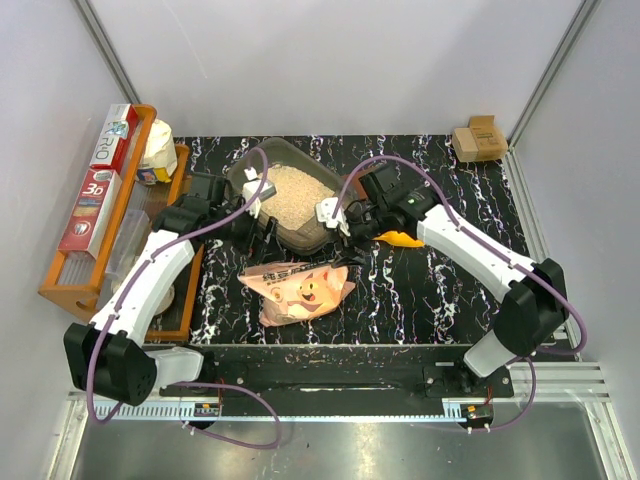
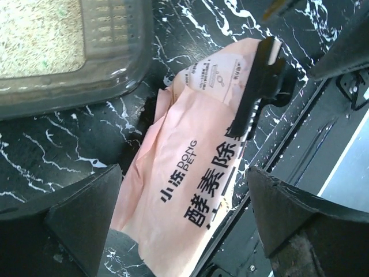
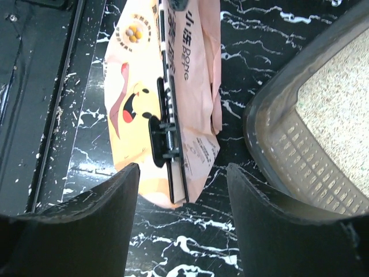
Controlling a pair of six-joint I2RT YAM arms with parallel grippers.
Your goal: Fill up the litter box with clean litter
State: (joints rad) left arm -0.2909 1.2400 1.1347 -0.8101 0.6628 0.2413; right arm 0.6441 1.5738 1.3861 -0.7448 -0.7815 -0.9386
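The dark grey litter box (image 1: pixel 250 165) stands at the back middle of the table, holding beige clean litter (image 1: pixel 290 192). It also shows in the left wrist view (image 2: pixel 109 63) with litter (image 2: pixel 34 34), and in the right wrist view (image 3: pixel 271 133) with litter (image 3: pixel 340 86). A pink cat-printed bag (image 1: pixel 300 290) lies in front of it, shut by a black clip (image 3: pixel 167 144). My left gripper (image 1: pixel 260 230) is open and empty by the box's front left corner, above the bag (image 2: pixel 202 156). My right gripper (image 1: pixel 344 226) is open and empty at the box's front right corner.
A yellow-orange scoop (image 1: pixel 400 238) lies just right of my right gripper. An orange wooden rack (image 1: pixel 60 285) with wrap boxes (image 1: pixel 100 180) runs along the left side. A small cardboard box (image 1: pixel 478 140) sits at the back right. A black rail (image 1: pixel 330 375) lines the near edge.
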